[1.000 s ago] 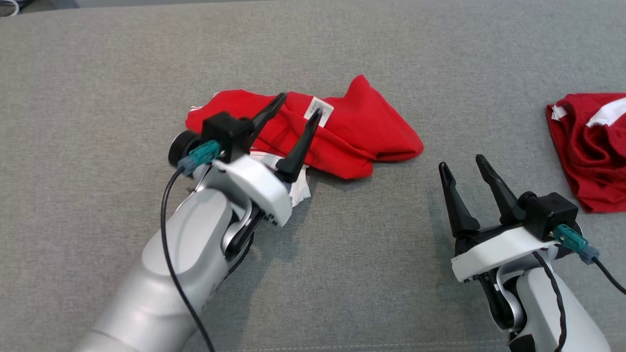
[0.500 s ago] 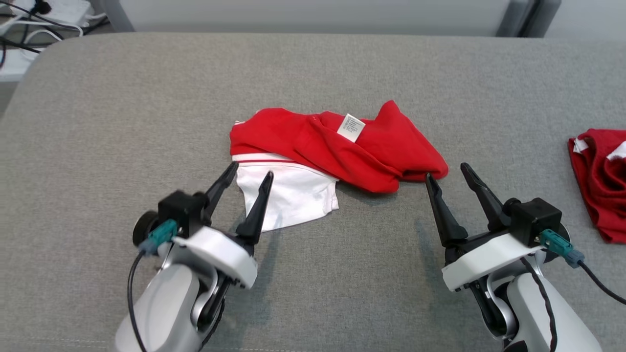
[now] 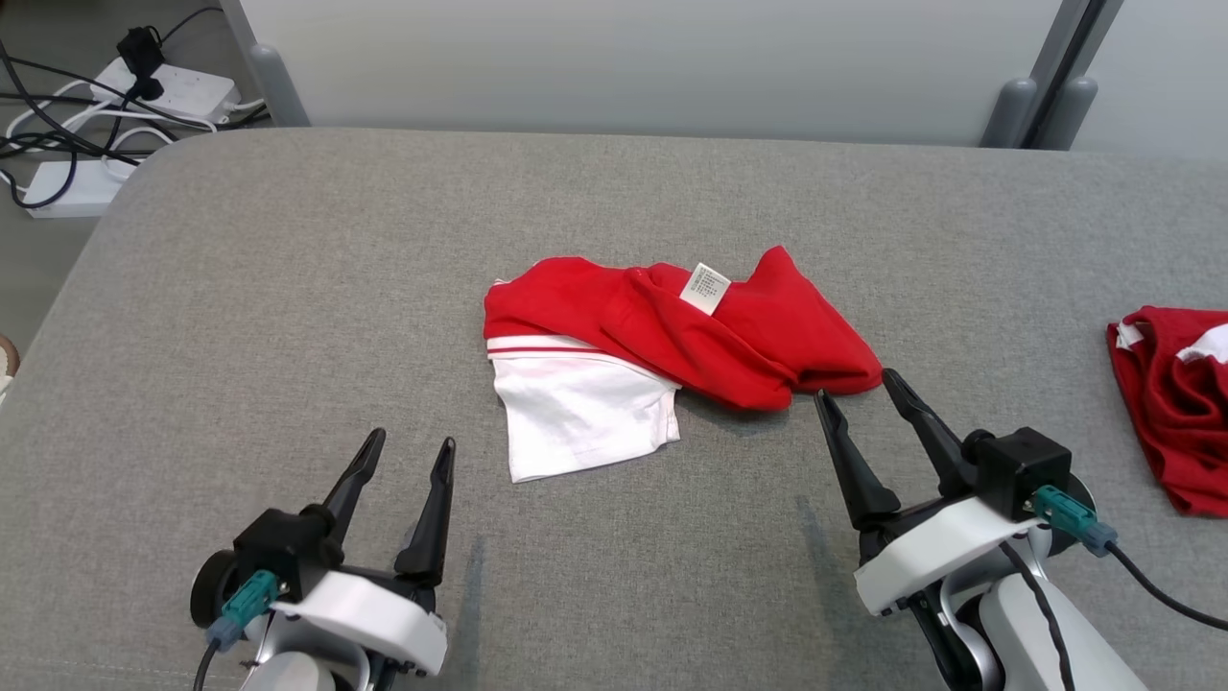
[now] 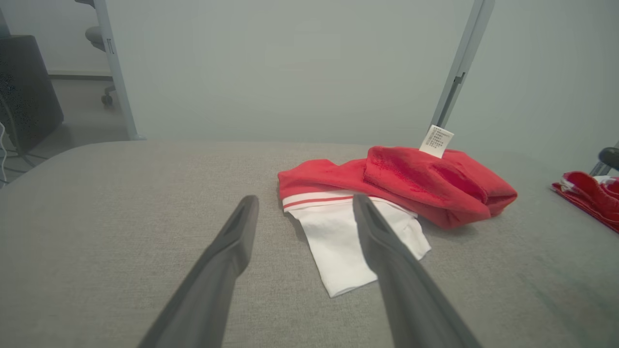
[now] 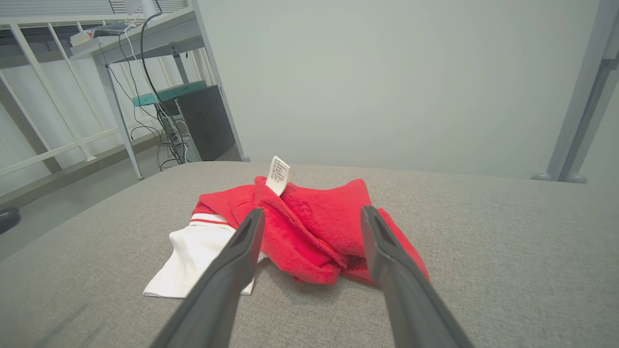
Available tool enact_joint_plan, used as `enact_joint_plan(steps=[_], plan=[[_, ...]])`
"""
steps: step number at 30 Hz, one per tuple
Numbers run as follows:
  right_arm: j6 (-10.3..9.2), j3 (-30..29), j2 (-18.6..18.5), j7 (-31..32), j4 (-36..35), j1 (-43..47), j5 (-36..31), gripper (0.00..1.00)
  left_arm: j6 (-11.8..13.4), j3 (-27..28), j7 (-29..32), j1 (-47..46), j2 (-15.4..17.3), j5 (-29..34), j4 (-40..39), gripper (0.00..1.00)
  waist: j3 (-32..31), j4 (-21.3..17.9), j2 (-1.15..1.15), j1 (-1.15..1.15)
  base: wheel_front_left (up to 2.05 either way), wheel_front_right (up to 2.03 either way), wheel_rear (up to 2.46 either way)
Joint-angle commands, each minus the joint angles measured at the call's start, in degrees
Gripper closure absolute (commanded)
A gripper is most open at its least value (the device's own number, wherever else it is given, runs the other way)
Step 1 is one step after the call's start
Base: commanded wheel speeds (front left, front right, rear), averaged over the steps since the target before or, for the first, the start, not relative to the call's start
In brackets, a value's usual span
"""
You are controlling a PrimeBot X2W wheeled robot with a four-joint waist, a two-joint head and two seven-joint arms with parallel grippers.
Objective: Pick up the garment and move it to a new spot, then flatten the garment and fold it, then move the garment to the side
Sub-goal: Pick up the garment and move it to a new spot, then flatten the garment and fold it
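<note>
At twelve o'clock lies the crumpled red-and-white garment [image 3: 652, 331] — my left gripper [image 3: 413, 440] and right gripper [image 3: 854, 385] both gape empty; I'd pinch opposite edges low, then spread.

light: even, soft | shadows: faint | wrist views: edges warped
</note>
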Motion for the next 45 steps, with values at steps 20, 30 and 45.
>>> enact_joint_plan(steps=[20,30,45], plan=[[0.24,16.9,-2.2,3.1,2.6,-6.8,0.4,0.00,-2.7,7.9,-0.3,4.0,-2.9,3.8,-4.7,0.00,0.9,6.7,0.00,0.00,0.00,0.00,0.00],[0.24,28.9,-1.8,4.7,13.3,-14.8,2.4,0.00,-3.1,5.5,-0.3,3.0,-3.9,3.0,-4.4,0.00,3.5,13.4,0.00,0.00,0.00,0.00,0.00],[0.24,34.6,-0.9,3.6,26.5,-22.6,0.8,0.00,-3.1,2.4,-0.3,1.0,-4.0,-0.5,-4.1,0.00,6.8,17.8,0.00,0.00,0.00,0.00,0.00]])
